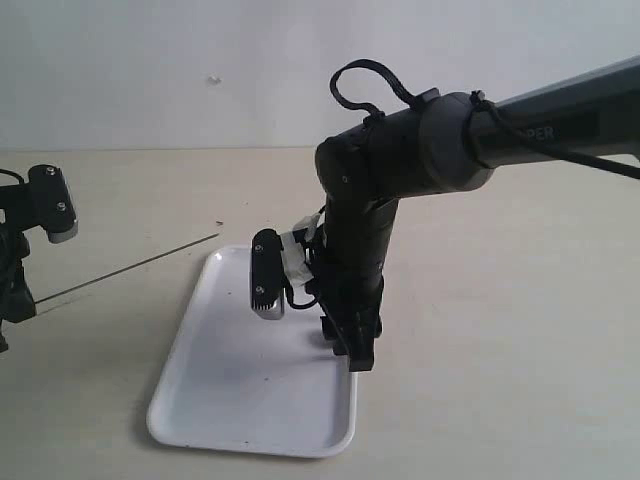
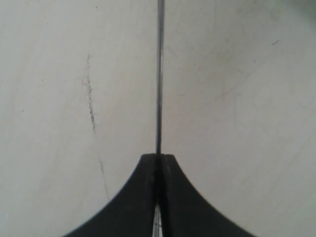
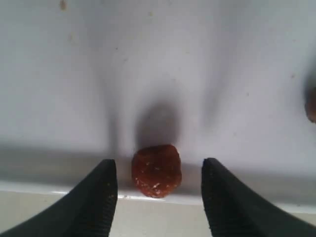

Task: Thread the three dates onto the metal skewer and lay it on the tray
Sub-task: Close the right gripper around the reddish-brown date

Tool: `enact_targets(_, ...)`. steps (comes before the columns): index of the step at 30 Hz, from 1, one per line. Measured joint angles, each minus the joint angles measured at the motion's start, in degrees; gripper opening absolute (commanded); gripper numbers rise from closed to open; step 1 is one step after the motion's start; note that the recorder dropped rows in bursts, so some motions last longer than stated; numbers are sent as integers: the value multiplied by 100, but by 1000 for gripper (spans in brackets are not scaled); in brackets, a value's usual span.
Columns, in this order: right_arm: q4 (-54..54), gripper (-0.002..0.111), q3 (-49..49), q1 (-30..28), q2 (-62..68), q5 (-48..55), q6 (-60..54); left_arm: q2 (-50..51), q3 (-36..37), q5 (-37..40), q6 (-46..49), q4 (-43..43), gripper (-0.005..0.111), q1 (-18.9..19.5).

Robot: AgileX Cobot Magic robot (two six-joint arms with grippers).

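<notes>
- Tray (image 1: 215, 405): white, flat, low rim, rounded corners. Lies on the bench (image 1: 500, 380) with one short end nearest the exterior camera. Its middle is bare as far as it shows.
- Right hand (image 1: 352, 350): pointed down over the tray's right long edge, about halfway along. The dark right arm (image 1: 440, 150) comes in from the upper right and blocks the tray surface behind it.
- Right hand, wrist view: fingers (image 3: 101, 192) spread wide apart and holding nothing. One date (image 3: 156, 170) sits in the gap between them, with clear space on each side.
- That date: reddish-brown, wrinkled, roundish. It lies on the tray floor close against the rim. Whether it touches the rim cannot be told.
- Second date (image 3: 311, 104): also on the tray floor, cut off by the picture's edge, well apart from the first.
- The exterior view shows neither date; the arm and hand cover that part of the tray.
- Skewer (image 1: 130, 266): thin grey rod over the bench, left of the tray. Its free tip points toward the tray's far left corner and stops short of it. Nothing is threaded on the length in view.
- Left hand (image 2: 158, 157): at the far left of the scene, fingers pressed together and clamped on the skewer's end. The rod runs straight out from between them.
- Beyond: pale bench top with faint scuffs, then a plain light wall (image 1: 150, 70).
</notes>
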Motion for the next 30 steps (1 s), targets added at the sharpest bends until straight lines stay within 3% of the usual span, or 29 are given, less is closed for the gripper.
enact_targets(7, -12, 51, 0, 0, 46, -22, 21, 0, 0, 0, 0, 0, 0, 0)
enact_targets(13, -21, 31, 0, 0, 46, -22, 32, 0, 0, 0, 0, 0, 0, 0)
enact_targets(30, -21, 31, 0, 0, 46, 170, 53, 0, 0, 0, 0, 0, 0, 0)
